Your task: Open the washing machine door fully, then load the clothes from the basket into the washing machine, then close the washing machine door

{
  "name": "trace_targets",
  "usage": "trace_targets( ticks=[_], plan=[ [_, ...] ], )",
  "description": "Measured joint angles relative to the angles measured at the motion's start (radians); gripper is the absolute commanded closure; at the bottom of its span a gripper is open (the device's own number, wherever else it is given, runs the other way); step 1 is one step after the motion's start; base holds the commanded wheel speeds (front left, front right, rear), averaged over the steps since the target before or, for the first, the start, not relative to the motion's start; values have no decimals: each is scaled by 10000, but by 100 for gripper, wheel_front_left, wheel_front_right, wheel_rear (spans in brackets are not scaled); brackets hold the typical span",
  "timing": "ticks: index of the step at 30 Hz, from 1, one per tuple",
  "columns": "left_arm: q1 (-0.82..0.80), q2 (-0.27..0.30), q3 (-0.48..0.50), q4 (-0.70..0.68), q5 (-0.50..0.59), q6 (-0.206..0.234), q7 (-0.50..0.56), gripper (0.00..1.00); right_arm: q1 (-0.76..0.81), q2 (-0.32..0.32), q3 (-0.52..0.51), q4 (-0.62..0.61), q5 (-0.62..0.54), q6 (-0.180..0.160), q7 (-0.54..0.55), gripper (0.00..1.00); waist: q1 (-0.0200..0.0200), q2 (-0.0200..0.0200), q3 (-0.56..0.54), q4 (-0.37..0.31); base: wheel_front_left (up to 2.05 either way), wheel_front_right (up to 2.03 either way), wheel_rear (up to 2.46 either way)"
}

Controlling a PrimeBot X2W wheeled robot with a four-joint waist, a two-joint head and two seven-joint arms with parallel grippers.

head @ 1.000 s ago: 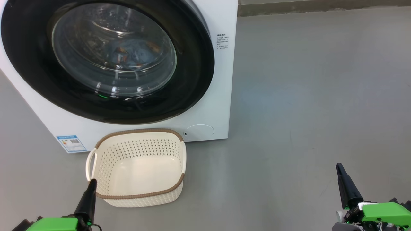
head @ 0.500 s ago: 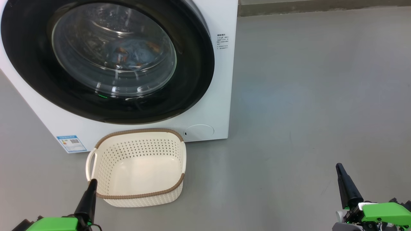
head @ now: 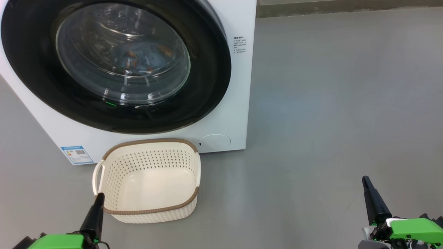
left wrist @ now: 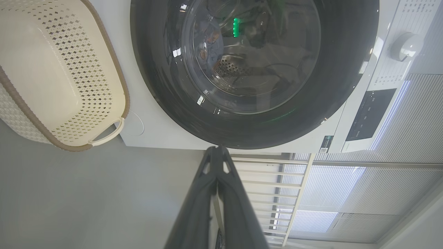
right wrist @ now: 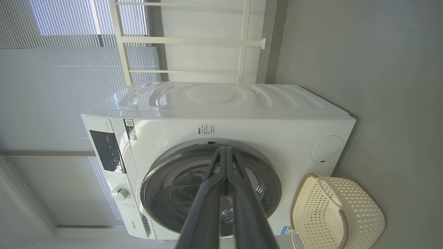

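My left gripper (head: 99,197) and right gripper (head: 365,180) hang nearest me, fingers pressed together on nothing, the left tip just beside the basket (head: 148,216). Its cream bottom is bare, and it sits just in front of the washing machine (head: 238,103). Beyond, the door (head: 211,79) is shut with blue clothes (head: 145,57) behind its glass, and open grey floor (head: 328,103) lies to the right.

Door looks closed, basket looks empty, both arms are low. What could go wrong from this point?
1. The washing machine door lies flush, with the clothes behind its glass, but whether the latch caught cannot be told; it might swing open.
2. The shut left gripper hangs with its tip beside the basket, at the near corner; a careless move could knock it.
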Motion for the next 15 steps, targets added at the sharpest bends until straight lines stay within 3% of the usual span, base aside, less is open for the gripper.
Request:
trace_targets(
  ticks=[15],
  plan=[
    [0, -12, 10, 0, 0, 0, 0, 100, 0, 0, -2, 0, 0, 0, 0, 100, 0, 0, 0, 0, 0, 0, 0]
  ],
)
